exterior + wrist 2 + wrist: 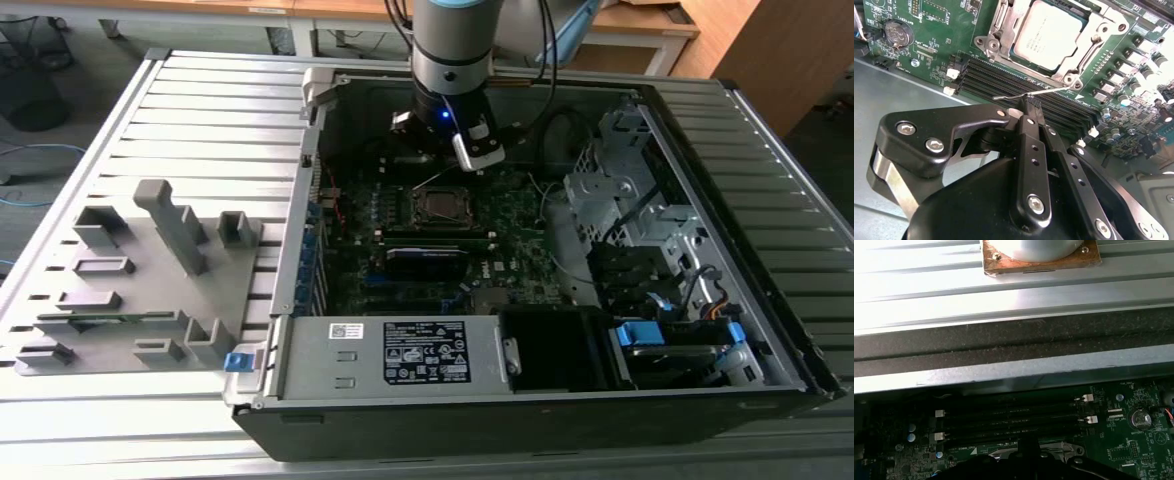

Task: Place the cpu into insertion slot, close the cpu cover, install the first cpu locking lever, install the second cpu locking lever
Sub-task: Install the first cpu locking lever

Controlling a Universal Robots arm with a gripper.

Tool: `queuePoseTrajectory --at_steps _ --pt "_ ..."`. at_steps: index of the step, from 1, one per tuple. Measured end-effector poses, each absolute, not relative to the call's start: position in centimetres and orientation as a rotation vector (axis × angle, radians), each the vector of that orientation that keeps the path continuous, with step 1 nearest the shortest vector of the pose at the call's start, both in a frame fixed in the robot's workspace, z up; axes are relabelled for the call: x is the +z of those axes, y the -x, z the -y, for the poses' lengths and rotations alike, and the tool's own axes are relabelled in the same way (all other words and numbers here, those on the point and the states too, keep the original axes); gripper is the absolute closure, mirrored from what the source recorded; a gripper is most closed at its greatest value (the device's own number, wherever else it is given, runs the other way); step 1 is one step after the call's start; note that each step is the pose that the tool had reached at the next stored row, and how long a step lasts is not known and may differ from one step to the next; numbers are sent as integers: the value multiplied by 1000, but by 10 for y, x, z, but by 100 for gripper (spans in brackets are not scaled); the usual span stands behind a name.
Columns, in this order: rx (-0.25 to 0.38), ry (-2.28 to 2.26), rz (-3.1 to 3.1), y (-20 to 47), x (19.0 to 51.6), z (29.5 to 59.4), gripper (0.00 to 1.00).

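In the second wrist view the cpu (1048, 31) lies with its silver top up in the insertion slot (1019, 55). The cpu cover (1085, 46), a silver frame, lies flat around it. A thin silver wire locking lever (1009, 96) sticks out from the socket's corner over the memory slots. My gripper (1030, 103) has its black fingers shut together, their tips right at this lever; whether they pinch it I cannot tell. In the exterior view the gripper (431, 170) hangs just behind the socket (438, 207) on the green motherboard (514, 215).
Long black memory slots (1004, 80) lie between the gripper and the socket. A coin battery (898, 32) sits on the board. The case wall (1004, 347) rises behind the arm. A power supply (387, 352), a drive cage (617, 190) and a grey fixture plate (134, 280) surround the work area.
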State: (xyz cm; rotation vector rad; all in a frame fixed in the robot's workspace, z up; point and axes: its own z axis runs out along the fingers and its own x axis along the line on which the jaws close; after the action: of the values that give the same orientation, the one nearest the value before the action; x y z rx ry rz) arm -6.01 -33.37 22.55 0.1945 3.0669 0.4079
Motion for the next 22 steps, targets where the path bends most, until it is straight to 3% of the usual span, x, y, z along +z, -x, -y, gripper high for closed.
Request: queuePoseTrajectory --at_steps 22 --pt "429 -195 -3065 52 215 334 89"
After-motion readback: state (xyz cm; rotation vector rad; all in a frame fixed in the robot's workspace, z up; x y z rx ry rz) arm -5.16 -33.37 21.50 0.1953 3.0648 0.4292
